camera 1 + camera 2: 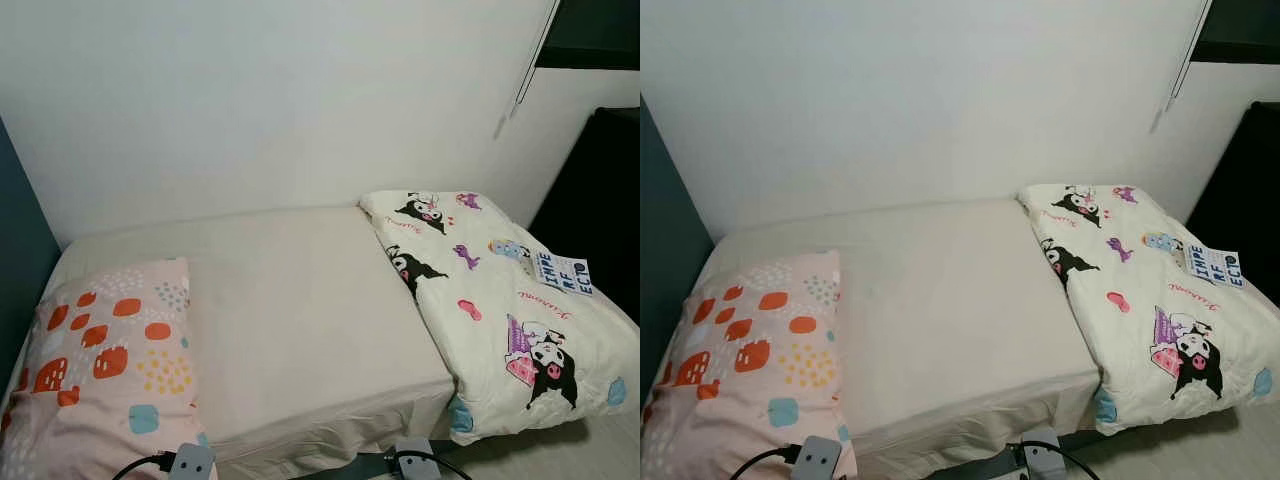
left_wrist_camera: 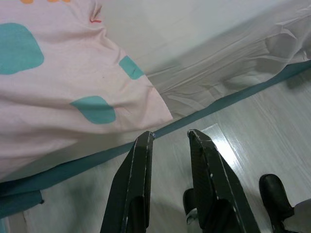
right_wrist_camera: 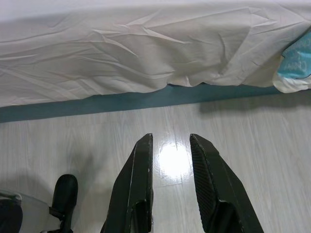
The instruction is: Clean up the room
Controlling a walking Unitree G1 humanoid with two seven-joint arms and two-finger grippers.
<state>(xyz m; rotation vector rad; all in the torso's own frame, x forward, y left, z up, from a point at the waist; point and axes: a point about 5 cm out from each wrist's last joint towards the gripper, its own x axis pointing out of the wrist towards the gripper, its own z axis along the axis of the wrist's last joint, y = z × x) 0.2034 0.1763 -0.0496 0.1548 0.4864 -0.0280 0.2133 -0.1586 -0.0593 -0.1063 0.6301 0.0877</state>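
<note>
A bed (image 1: 300,310) with a cream sheet stands against the white wall. A pink pillow (image 1: 105,360) with orange, yellow and blue spots lies at its left end. A folded white cartoon-print blanket (image 1: 500,310) covers the right end, with a printed card (image 1: 560,272) lying on it. My left gripper (image 2: 170,137) hangs open over the floor below the pillow's corner (image 2: 146,104). My right gripper (image 3: 171,138) hangs open above the pale floor beside the bed's edge (image 3: 146,63). Both hold nothing.
A dark blue wall panel (image 1: 15,260) borders the bed's left side. Black furniture (image 1: 600,190) stands at the right. A teal bed base (image 3: 121,102) runs under the sheet. My black feet (image 2: 274,194) stand on the pale wood floor (image 3: 243,145).
</note>
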